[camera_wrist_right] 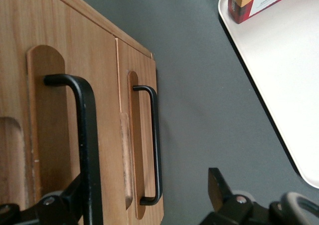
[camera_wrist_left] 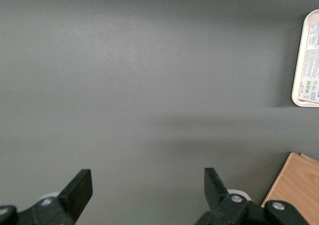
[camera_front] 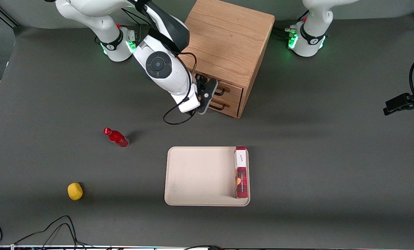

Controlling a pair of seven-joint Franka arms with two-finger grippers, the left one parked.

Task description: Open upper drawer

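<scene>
The oak cabinet stands at the back of the table with both drawers shut. The upper drawer carries a thin black bar handle, with the lower drawer under it. My right gripper hangs open in front of the drawer fronts, holding nothing. In the right wrist view the gripper faces the upper drawer. Its handle runs just inside one fingertip. The lower drawer's handle lies between the two fingers, farther off.
A beige tray lies nearer the front camera than the cabinet, with a red box on edge in it. A red bottle and a yellow lump lie toward the working arm's end. Cables trail along the front edge.
</scene>
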